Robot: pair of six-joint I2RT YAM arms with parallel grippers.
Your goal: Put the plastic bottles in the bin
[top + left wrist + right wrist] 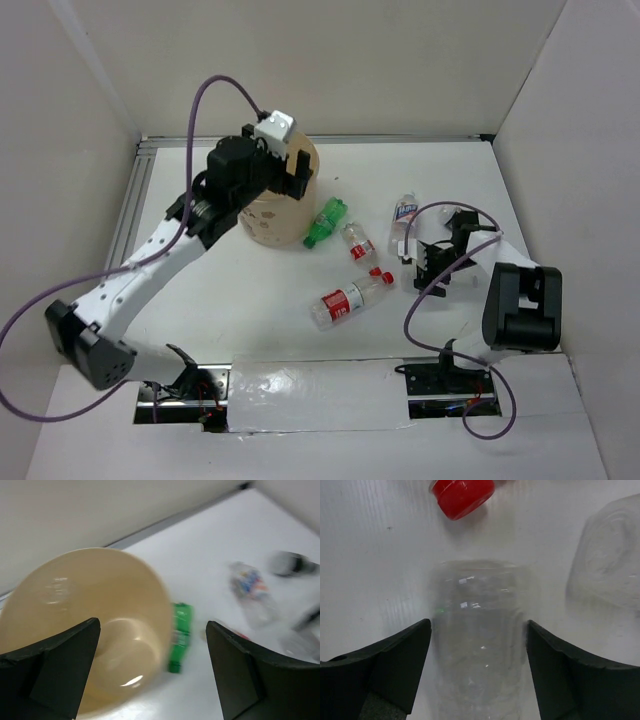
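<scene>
My left gripper [152,624] is spread wide with nothing between its fingers. It hangs directly above the mouth of the bin [150,587], tilted almost sideways. My right gripper [479,625] is also open, with its fingers set either side of a clear bottle [480,640] that lies on the table [380,560]; I judge this bottle not yet gripped. Task status: mostly outstanding. Outside the bin lie a green bottle [325,222] just beside its wall, a small red-labelled bottle [358,243], a white-and-blue-labelled bottle [404,212] and a larger red-labelled bottle [348,300]. The bin appears empty. Pose: the left arm [150,265] reaches far forward and up over the bin. The right arm [520,300] is folded short, with its wrist tipped down toward the table near the bottles.
</scene>
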